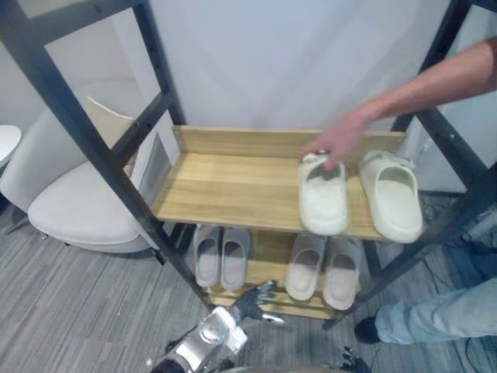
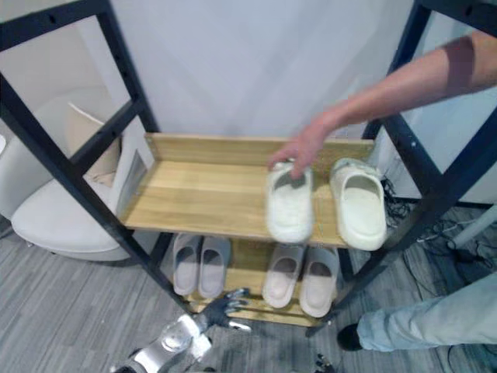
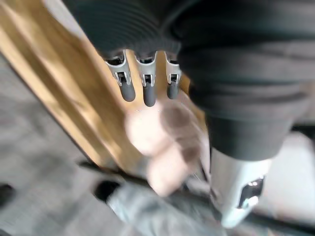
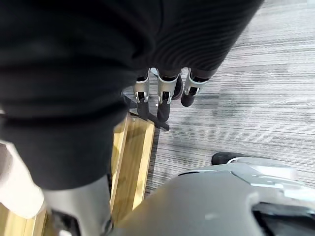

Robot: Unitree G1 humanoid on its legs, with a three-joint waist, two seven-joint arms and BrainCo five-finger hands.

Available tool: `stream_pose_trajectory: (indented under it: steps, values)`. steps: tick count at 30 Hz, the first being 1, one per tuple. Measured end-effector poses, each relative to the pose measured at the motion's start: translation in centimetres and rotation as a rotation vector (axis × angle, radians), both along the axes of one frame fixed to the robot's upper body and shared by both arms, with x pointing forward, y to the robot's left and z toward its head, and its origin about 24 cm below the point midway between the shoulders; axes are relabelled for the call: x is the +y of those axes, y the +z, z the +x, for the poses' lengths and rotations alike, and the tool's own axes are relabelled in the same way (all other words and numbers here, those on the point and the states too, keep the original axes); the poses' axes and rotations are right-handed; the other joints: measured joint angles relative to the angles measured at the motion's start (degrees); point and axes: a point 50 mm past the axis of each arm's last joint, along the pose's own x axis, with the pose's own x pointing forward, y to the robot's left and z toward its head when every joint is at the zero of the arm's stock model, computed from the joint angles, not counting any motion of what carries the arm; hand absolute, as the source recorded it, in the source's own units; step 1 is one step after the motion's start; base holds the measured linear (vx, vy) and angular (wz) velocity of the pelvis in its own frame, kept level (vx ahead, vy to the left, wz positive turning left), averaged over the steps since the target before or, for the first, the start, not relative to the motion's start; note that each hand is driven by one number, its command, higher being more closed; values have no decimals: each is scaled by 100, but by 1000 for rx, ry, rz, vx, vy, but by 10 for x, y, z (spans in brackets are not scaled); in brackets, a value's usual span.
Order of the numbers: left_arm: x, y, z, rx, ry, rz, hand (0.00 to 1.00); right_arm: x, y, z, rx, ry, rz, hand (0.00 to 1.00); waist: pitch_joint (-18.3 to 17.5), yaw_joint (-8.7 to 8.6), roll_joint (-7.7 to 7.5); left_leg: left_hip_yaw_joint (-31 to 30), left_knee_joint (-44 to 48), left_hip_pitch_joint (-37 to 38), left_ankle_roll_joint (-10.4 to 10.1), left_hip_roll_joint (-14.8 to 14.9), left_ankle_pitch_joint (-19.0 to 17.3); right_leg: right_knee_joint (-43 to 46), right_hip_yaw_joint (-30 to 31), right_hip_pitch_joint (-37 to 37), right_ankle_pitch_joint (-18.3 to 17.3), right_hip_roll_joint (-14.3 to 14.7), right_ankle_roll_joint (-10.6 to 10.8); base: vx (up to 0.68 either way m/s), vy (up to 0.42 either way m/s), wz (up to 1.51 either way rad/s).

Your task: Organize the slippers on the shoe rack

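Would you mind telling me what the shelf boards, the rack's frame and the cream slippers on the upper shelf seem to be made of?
Shelf boards: light wood or wood-look laminate, matte, with grain streaks showing. Rack's frame: probably black-painted metal, judging by its slim, straight, uniformly dark bars. Cream slippers: likely moulded foam or rubber, being thick, one-piece and smooth matte.

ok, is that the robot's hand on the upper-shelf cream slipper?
No, a person's hand rests on that cream slipper; the robot's left hand is low, by the lower shelf.
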Motion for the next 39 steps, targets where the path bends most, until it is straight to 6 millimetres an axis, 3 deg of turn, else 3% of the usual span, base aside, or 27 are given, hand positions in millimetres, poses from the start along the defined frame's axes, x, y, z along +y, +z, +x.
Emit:
stream_pose_trajectory:
  steps: [4,7,12,18,39]
  values:
    - [30,-22,-10,67,71,164,0,6,-3,3,9,-6,16,0,77,3,-141,102,-45,39,-1,33,0,-89,79,10,71,33,-19,13,2,-11]
    - [52,-35,-21,133,150,255,0,8,-3,4,3,-9,16,0,88,-6,-162,163,-90,96,-1,40,0,-98,146,15,74,40,-18,7,9,-14]
    - [71,-41,-28,164,266,323,0,7,-3,2,11,-16,7,0,92,-5,-158,204,-91,97,-2,59,-1,-150,169,18,122,55,-18,-11,0,-4]
    - [72,-49,-43,215,337,324,0,7,-4,0,21,-19,5,0,95,-3,-144,269,-103,124,-5,71,-3,-160,223,12,142,61,-11,-21,3,-5]
    - [67,-52,-48,239,372,307,0,7,-5,0,26,-18,5,0,68,-7,-81,321,-197,189,-10,71,-3,-176,280,8,141,65,-10,1,0,-1]
